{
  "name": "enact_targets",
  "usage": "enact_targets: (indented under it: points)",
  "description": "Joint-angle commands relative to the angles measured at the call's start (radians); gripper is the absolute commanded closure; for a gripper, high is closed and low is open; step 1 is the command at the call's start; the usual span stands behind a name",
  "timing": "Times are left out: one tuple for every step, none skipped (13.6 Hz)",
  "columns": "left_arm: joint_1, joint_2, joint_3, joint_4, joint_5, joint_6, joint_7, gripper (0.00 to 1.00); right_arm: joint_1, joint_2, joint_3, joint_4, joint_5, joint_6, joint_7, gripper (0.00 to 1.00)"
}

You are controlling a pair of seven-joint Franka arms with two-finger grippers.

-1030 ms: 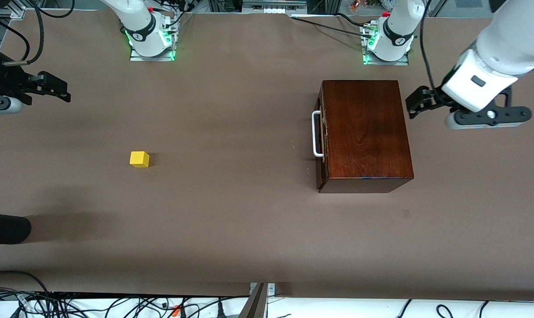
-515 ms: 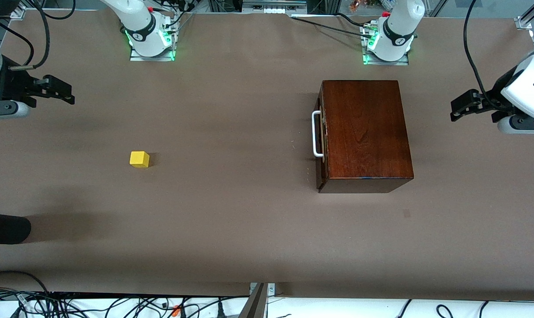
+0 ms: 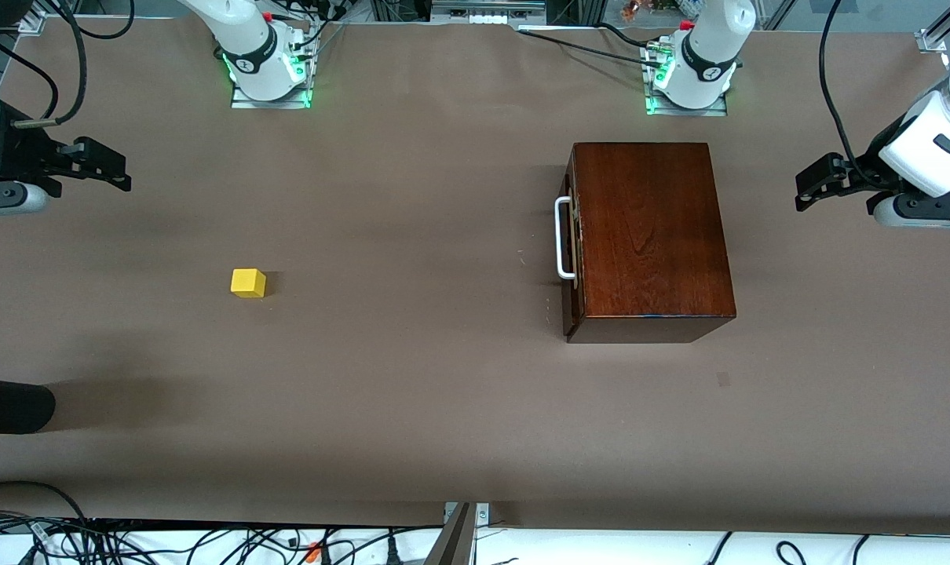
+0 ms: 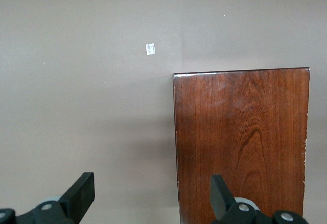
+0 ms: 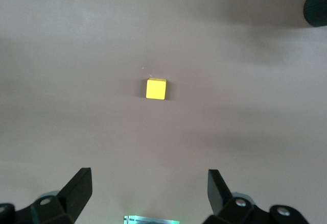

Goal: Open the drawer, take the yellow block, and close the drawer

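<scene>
The dark reddish-brown wooden box (image 3: 649, 235) stands toward the left arm's end of the table. Its drawer is shut, and the white bar handle (image 3: 563, 238) faces the right arm's end. The box top also shows in the left wrist view (image 4: 240, 147). The yellow block (image 3: 248, 283) lies on the bare table toward the right arm's end, and it shows in the right wrist view (image 5: 156, 89). My left gripper (image 3: 806, 188) is open and empty in the air beside the box's back end (image 4: 150, 196). My right gripper (image 3: 114, 169) (image 5: 148, 189) is open and empty, high over the table near the block.
A dark rounded object (image 3: 12, 406) reaches in at the table's edge at the right arm's end, nearer the camera than the block. A small pale mark (image 3: 724, 380) lies on the table nearer the camera than the box. Cables run along the near edge.
My left gripper has pulled away from the box's back end toward the left arm's end of the table. My right gripper has barely shifted. The box and the block have not moved.
</scene>
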Motion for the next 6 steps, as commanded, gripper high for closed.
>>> enact_targets:
  points:
    - [-0.006, -0.026, 0.006, -0.034, -0.021, 0.018, 0.013, 0.0, -0.001, 0.005, 0.0, 0.015, 0.014, 0.031, 0.005, 0.0]
    - [-0.006, -0.026, 0.006, -0.034, -0.021, 0.018, 0.013, 0.0, -0.002, 0.005, 0.0, 0.013, 0.012, 0.043, 0.005, 0.0]
    - [-0.006, -0.026, 0.006, -0.033, -0.021, 0.018, 0.013, 0.0, 0.004, 0.004, 0.002, 0.013, 0.006, 0.042, 0.006, 0.0]
    - [-0.006, -0.026, 0.006, -0.033, -0.021, 0.018, 0.013, 0.0, 0.008, 0.002, 0.005, 0.013, 0.005, 0.039, 0.008, 0.0]
    - [-0.006, -0.025, 0.005, -0.033, -0.021, 0.02, 0.013, 0.0, 0.01, 0.001, 0.006, 0.013, 0.005, 0.039, 0.008, 0.0]
    - [-0.006, -0.025, 0.006, -0.031, -0.019, 0.021, 0.013, 0.0, 0.01, 0.001, 0.007, 0.01, 0.005, 0.036, 0.008, 0.0]
